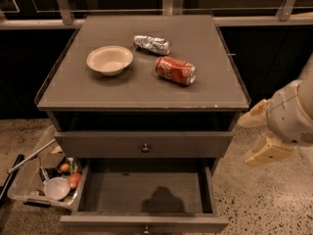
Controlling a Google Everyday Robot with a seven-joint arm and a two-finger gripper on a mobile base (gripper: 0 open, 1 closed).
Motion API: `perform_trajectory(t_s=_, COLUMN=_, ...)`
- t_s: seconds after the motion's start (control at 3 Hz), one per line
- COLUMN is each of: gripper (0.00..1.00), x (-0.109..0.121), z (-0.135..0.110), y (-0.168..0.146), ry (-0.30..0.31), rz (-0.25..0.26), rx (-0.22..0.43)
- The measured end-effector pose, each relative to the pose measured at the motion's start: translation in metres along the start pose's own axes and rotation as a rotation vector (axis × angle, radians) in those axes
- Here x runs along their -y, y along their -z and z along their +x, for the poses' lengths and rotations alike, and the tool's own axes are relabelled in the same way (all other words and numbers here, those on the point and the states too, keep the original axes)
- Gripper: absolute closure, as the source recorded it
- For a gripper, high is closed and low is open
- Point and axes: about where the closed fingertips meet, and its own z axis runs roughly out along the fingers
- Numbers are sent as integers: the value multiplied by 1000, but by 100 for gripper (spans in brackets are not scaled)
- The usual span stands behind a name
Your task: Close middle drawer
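The middle drawer (145, 192) is pulled far out toward the camera. It is wide, shallow and grey-brown, its inside is bare, and its small round knob (145, 227) shows at the bottom edge. The upper drawer front (98, 145) with its own knob sits just above it. The lowest drawer is out of view. My gripper (244, 142) hangs to the right of the cabinet, level with the upper drawer front. Its two cream fingers (268, 153) are spread apart and hold nothing. It touches neither drawer.
On the cabinet top (73, 89) lie a beige bowl (109, 59), a crushed silver can (152, 44) and a red soda can (175, 70). A clear plastic bin (34, 175) of odds and ends stands on the speckled floor at the left. A dark railing runs behind.
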Motion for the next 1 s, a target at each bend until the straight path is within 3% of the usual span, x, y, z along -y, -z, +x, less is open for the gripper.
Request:
perform_trajectory(t_s=0.33, gripper=66, x=-24, z=8, y=-22, ry=8, rz=-57, rx=32)
perform_trajectory(t_s=0.67, gripper=89, x=-26, z=9, y=-23, ry=11, rz=-61, rx=32)
perform_trajectory(t_s=1.0, gripper=100, x=-46, z=6, y=-42, ry=6, rz=-89, rx=60)
